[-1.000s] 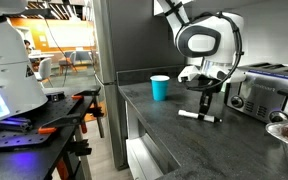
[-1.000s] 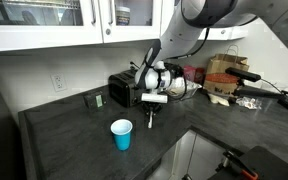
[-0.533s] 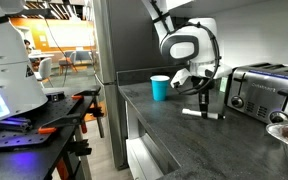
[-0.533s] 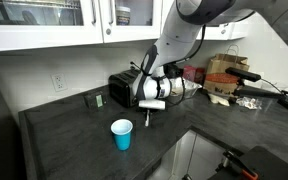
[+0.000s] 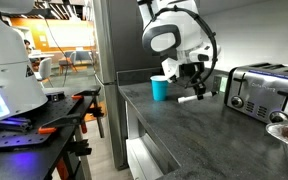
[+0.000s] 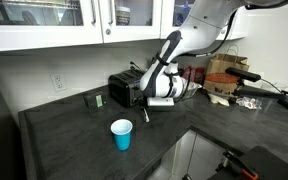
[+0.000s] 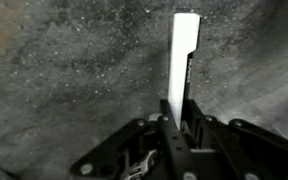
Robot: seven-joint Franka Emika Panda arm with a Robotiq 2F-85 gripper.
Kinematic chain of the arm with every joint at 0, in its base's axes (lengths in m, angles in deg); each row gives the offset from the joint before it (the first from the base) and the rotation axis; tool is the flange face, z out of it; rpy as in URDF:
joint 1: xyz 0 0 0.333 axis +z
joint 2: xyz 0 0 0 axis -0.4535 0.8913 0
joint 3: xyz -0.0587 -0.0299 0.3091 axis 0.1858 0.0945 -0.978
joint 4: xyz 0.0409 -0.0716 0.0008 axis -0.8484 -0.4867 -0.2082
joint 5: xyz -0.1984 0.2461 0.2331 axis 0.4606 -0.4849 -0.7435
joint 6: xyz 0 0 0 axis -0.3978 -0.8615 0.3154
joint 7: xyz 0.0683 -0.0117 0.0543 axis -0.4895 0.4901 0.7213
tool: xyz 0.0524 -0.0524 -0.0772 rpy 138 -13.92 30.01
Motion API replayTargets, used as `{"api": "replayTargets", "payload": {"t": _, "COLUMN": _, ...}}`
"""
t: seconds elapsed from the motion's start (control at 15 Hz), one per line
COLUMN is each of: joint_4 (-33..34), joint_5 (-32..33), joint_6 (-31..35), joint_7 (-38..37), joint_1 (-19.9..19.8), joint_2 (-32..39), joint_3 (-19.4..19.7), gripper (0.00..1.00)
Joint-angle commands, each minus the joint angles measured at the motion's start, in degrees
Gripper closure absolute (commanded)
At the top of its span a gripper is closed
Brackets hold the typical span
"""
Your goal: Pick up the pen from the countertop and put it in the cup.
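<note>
The fingers (image 7: 198, 130) are clamped on the pen (image 7: 182, 55) near its middle, holding it above the table (image 7: 64, 70), short of the cup (image 6: 122, 134) on the toaster side. It looks light, stiff and slick, so the mid-barrel hold likely helps resist pivoting.

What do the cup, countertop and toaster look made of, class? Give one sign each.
The cup is probably plastic: uniform bright blue, matte. The countertop looks like stone or a stone-look slab: dark grey, faintly mottled, matte. The toaster is likely metal: shiny, reflective casing.
</note>
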Motion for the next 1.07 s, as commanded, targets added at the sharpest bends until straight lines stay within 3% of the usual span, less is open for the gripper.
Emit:
{"api": "replayTargets", "payload": {"t": 0.0, "joint_4": -6.4, "joint_5": 8.5, "joint_6": 3.1, "joint_7": 7.0, "joint_1": -15.0, "joint_2": -1.6, "joint_3": -13.6, "gripper": 0.95}}
{"api": "replayTargets", "payload": {"t": 0.47, "joint_4": -8.3, "joint_5": 28.3, "joint_6": -2.8, "joint_7": 20.4, "joint_1": -39.8, "joint_2": 7.2, "joint_3": -32.0, "gripper": 0.95}}
{"api": "replayTargets", "payload": {"t": 0.73, "joint_4": -5.4, "joint_5": 31.6, "joint_6": -12.7, "joint_7": 30.8, "joint_1": -47.5, "joint_2": 14.8, "joint_3": -40.4, "gripper": 0.95}}
{"api": "replayTargets", "payload": {"t": 1.0, "joint_4": -1.8, "joint_5": 28.8, "joint_6": -26.0, "joint_7": 42.7, "joint_1": -50.7, "joint_2": 20.6, "joint_3": -46.1, "gripper": 0.95}}
